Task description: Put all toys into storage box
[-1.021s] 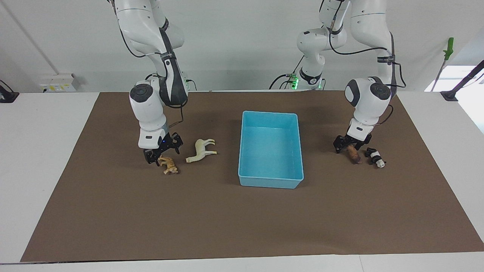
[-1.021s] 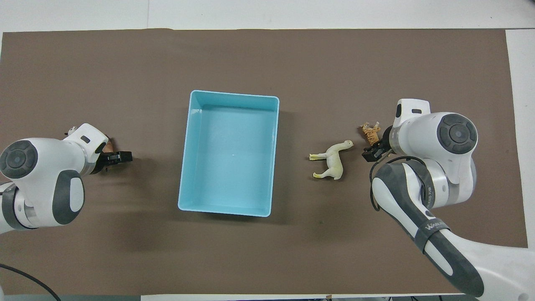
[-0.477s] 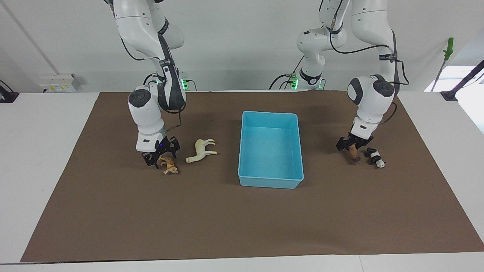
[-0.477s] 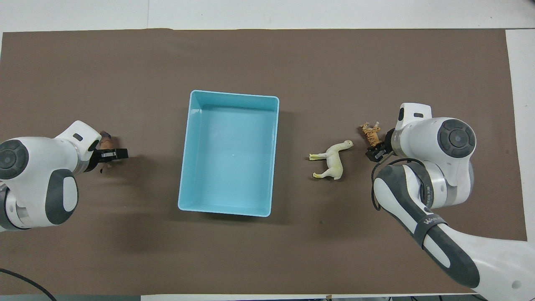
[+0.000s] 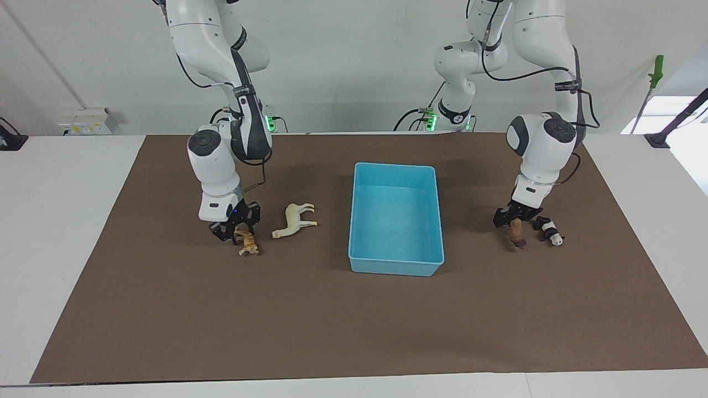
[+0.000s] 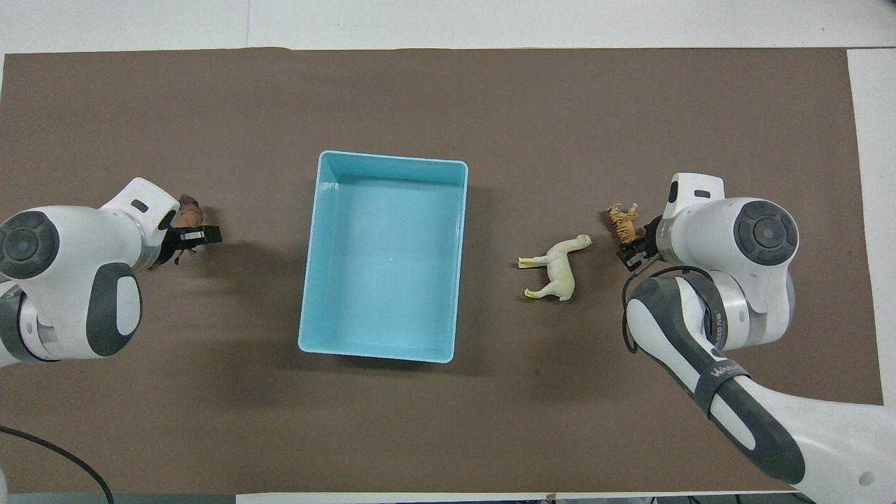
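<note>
My left gripper [image 5: 515, 223] [image 6: 186, 228] is shut on the brown lion [image 5: 518, 236] [image 6: 187, 210], which hangs from the fingertips right at the mat. The black-and-white panda [image 5: 551, 231] lies on the mat beside it; in the overhead view my left arm hides it. At the other end, my right gripper [image 5: 236, 227] [image 6: 631, 245] is down on the mat with its fingers closed about the orange striped tiger [image 5: 247, 244] [image 6: 621, 220]. The cream-white horse [image 5: 293, 220] [image 6: 557, 269] lies between the tiger and the light blue storage box [image 5: 396, 267] [image 6: 385, 259], which holds nothing.
A brown mat [image 5: 354, 326] covers the table, with white table edge around it. The box stands in the middle between the two arms.
Both grippers have closed from open, the left on the brown lion and the right on the tiger. The left wrist has risen slightly and the lion has turned with it.
</note>
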{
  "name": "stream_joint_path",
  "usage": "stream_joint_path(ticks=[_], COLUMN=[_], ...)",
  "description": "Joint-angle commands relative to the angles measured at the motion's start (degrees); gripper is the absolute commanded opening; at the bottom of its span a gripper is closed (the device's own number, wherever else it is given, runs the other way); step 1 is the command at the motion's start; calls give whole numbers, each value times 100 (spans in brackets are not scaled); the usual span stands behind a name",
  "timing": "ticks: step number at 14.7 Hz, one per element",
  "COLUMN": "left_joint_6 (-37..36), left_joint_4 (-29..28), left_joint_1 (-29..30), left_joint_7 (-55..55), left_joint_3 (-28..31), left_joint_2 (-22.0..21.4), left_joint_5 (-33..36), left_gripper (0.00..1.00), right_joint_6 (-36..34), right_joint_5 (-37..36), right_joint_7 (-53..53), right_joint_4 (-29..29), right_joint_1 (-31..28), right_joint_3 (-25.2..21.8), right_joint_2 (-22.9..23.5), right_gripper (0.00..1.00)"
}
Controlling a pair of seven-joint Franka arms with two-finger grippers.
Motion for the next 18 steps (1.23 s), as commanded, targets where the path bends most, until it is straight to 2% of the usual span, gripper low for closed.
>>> stream_joint_path(ticks=[1, 3, 5, 7, 9, 12, 14, 15, 16, 17, 18], left_joint_6=[-773, -1676, -2583, -2936, -2973, -2938, -2755, -2536, -2481, -2498, -2507], left_joint_4=[678, 1292, 1891, 2165, 2105, 2000, 1378, 1140, 1059, 1102, 1137], left_joint_1=[-221, -598, -1029, -1494, -2048, -2655, -2850, -2894, -2894, -2894, -2894], left_joint_7=[-400, -1057, -1813, -2743, -3491, -4249, -4268, -4286, -4286, -4295, -4303], left_joint_3=[26, 34, 8, -88, -115, -124, -124, -124, -124, -124, -124], left_joint_2=[47, 29, -23, -33, -103, -155, -453, -541, -560, -560, -551], left_joint_5=[13, 13, 13, -39, -48, -57, -66, -66, -66, -66, -66], left_gripper=[0, 0, 0, 0, 0, 0, 0, 16, 46, 86, 100], right_joint_6=[57, -257, -1178, -2075, -2666, -2853, -2853, -2827, -2800, -2774, -2774], right_joint_5=[77, 77, 86, 94, 138, 874, 1008, 1008, 1008, 982, 965], right_joint_7=[252, 438, 569, 1121, 1631, 2474, 3063, 3310, 3573, 3767, 3795], right_joint_4=[-36, 253, 946, 1710, 2335, 2654, 2750, 2751, 2751, 2751, 2751], right_joint_1=[-57, -48, -22, 40, 171, 417, 549, 611, 698, 760, 752], right_joint_3=[44, 44, 44, 52, 52, 52, 52, 52, 52, 44, 44], right_joint_2=[-47, -74, -100, -100, -21, -12, -3, -3, 23, 49, 49], right_gripper=[1, 0, 0, 0, 0, 0, 0, 0, 0, 0, 0])
